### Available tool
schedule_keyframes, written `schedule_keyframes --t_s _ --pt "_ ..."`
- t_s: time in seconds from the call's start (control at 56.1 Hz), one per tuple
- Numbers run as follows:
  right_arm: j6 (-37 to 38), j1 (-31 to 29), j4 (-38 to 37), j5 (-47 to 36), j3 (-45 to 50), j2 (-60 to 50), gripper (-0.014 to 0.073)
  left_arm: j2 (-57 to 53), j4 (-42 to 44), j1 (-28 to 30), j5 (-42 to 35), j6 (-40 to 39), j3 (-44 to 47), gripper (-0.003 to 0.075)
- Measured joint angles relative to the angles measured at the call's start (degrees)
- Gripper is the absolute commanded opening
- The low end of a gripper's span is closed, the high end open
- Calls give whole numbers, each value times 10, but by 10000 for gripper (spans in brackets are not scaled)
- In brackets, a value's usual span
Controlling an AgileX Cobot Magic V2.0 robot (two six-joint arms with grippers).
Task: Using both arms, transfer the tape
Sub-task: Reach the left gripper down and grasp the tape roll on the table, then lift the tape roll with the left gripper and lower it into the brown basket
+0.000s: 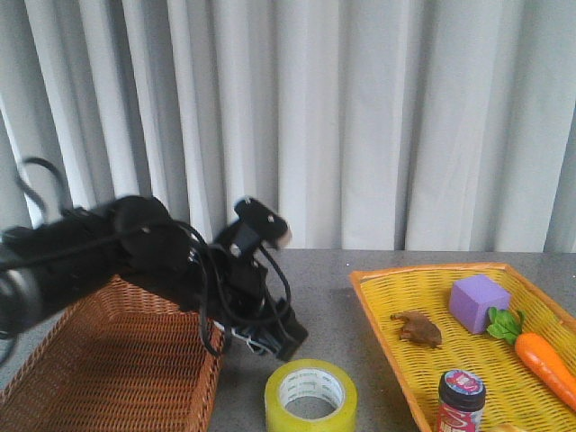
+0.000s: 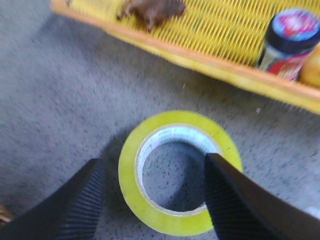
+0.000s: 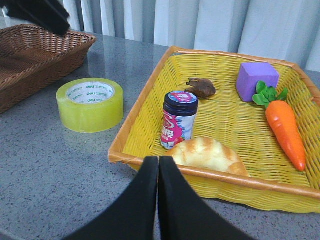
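Note:
The yellow-green tape roll [image 1: 311, 395] lies flat on the grey table between the two baskets; it also shows in the left wrist view [image 2: 150, 210] and the right wrist view [image 3: 90, 105]. My left gripper [image 2: 152, 192] is open well above the roll, one finger [image 2: 80, 200] outside its rim, the other [image 2: 235, 200] over the core's far side. In the front view the left gripper [image 1: 279, 337] hangs just behind the roll. My right gripper [image 3: 159, 172] is shut and empty, in front of the yellow basket, apart from the tape.
A brown wicker basket [image 1: 117, 360] stands at the left. A yellow basket [image 1: 423, 279] at the right holds a dark jar with pink label [image 1: 461, 400], a purple block [image 1: 480, 303], a carrot [image 1: 540, 355], a brown toy [image 1: 417, 328] and a bread roll [image 3: 210, 152].

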Motion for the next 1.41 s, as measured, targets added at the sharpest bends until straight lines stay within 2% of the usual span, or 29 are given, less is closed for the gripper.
schedule_keyframes --t_s 0.285,0.98,1.14,1.407 --pt "0 0 0 0 0 0 -4 66 4 0 -5 15 -1 430" --pt "0 0 0 0 0 0 -4 135 13 0 -54 15 -2 419" --pt "0 0 0 0 0 0 -4 137 10 0 -57 14 -2 335" --pt "0 0 0 0 0 0 -4 139 7 -4 -62 14 -4 66"
